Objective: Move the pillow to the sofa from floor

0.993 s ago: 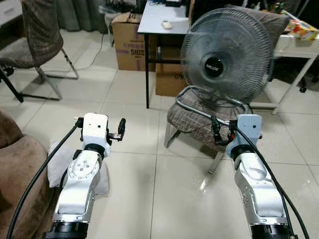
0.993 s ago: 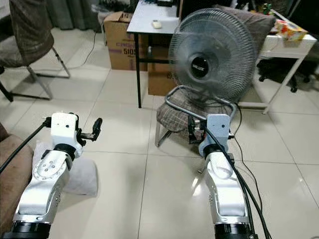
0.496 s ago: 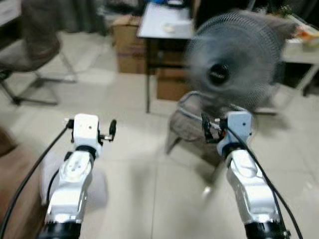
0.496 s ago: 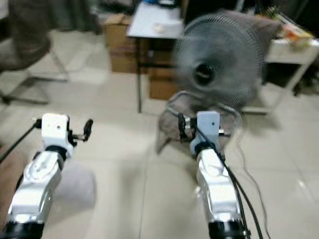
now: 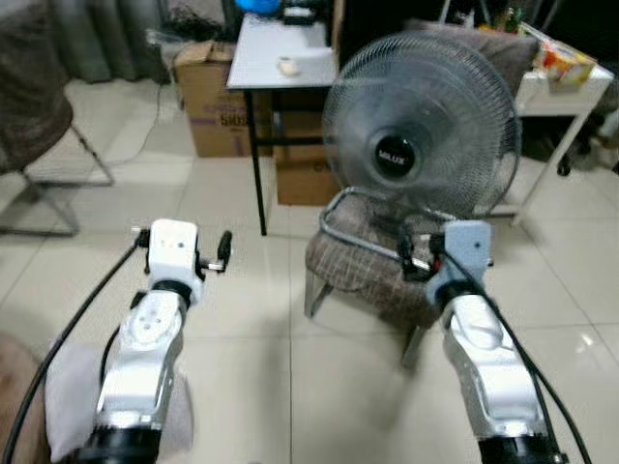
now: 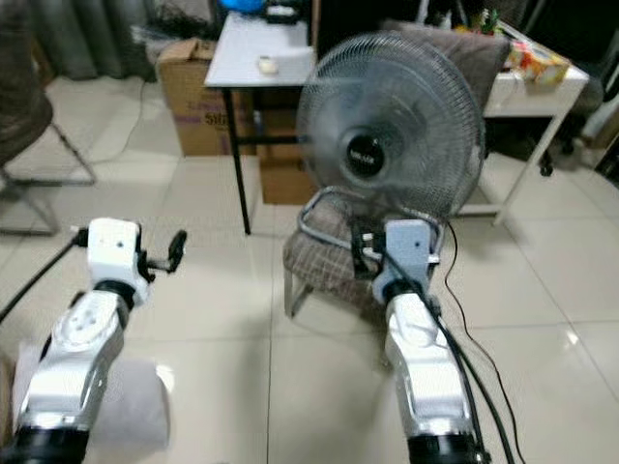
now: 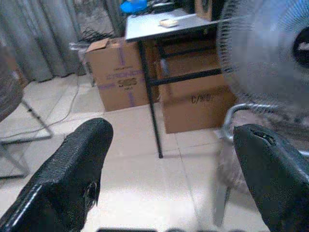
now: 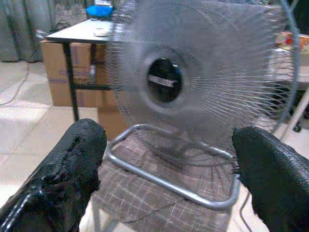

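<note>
On the floor by my left arm, one pillow [image 6: 135,416] lying, one fan [image 5: 418,135] ahead, I'm holding left pincer [image 7: 164,179] and right pincer [image 8: 169,183] both spread wide, gripping nothing.

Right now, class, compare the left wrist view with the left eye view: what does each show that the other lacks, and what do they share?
Only the left wrist view looks between the left gripper's two black fingers, spread wide apart. Only the left eye view shows the white pillow on the floor under the left arm, the right gripper raised before the fan, and the checked chair seat. Both show the fan, the grey table and the cardboard boxes beneath it.
</note>
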`<state>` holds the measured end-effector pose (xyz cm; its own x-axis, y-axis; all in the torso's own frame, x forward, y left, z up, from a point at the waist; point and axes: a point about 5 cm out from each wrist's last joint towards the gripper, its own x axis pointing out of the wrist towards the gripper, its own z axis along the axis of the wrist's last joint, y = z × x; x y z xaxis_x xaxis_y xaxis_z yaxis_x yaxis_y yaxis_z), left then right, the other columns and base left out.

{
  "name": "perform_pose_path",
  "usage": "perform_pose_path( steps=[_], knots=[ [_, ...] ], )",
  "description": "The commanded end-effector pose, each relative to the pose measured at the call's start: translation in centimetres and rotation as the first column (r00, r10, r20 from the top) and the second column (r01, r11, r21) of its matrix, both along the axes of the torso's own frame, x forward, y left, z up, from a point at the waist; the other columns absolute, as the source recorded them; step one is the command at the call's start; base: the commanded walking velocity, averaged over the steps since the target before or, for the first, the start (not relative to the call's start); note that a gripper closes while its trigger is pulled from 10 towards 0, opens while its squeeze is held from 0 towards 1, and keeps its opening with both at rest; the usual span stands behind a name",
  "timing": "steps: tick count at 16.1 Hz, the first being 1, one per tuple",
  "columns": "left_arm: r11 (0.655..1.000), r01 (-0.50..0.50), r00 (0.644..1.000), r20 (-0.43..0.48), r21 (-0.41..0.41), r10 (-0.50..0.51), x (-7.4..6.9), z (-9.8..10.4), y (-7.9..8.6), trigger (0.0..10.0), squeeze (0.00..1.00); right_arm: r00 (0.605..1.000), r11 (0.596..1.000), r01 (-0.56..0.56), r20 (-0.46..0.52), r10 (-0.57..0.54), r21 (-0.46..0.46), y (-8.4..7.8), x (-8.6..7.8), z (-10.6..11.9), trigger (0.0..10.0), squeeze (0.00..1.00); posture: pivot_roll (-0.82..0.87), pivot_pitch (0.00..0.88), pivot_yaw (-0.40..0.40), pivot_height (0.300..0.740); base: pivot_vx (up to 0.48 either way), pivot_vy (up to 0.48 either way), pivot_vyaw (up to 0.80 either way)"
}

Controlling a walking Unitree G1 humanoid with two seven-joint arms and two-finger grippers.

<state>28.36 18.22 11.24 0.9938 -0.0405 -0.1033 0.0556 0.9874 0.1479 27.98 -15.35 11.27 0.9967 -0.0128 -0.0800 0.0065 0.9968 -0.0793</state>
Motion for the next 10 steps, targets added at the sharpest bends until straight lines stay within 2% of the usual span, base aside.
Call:
perform_pose_path(
  steps=[1,4,7,9,10],
  knots=[
    [0.999,0.033,0.999,0.012,-0.008,-0.033,0.34,0.29,-0.98,10.0,1.00,1.000,1.000,0.017,0.013,-0.017,-0.006,-0.65,-0.12,0.27,10.0,0.00,-0.06,0.000,0.025,0.740,0.379,0.000,0.00],
    [0.999,0.037,0.999,0.011,-0.008,-0.037,0.41,0.31,-1.05,10.0,1.00,1.000,1.000,-0.011,0.011,0.011,-0.017,-0.52,-0.36,0.26,10.0,0.00,-0.06,0.000,0.032,0.740,0.374,0.000,0.00],
    [0.999,0.034,0.999,0.012,-0.001,-0.034,0.44,0.33,-0.99,10.0,1.00,0.999,0.998,-0.052,-0.004,0.051,-0.047,-0.02,-0.22,0.03,10.0,0.00,-0.06,0.000,0.030,0.740,0.370,0.000,0.80],
    [0.999,0.033,0.999,0.013,0.002,-0.033,0.43,0.36,-0.98,10.0,1.00,0.999,0.998,-0.036,-0.009,0.035,-0.056,-0.22,-0.09,-0.04,10.0,0.00,-0.05,0.000,0.029,0.740,0.368,0.000,0.80],
    [0.999,0.033,0.999,0.013,0.004,-0.033,0.43,0.37,-0.97,10.0,1.00,0.999,0.998,-0.032,-0.011,0.032,-0.056,-0.27,-0.06,-0.11,10.0,0.00,-0.05,0.000,0.029,0.740,0.364,0.000,0.00]
  ],
)
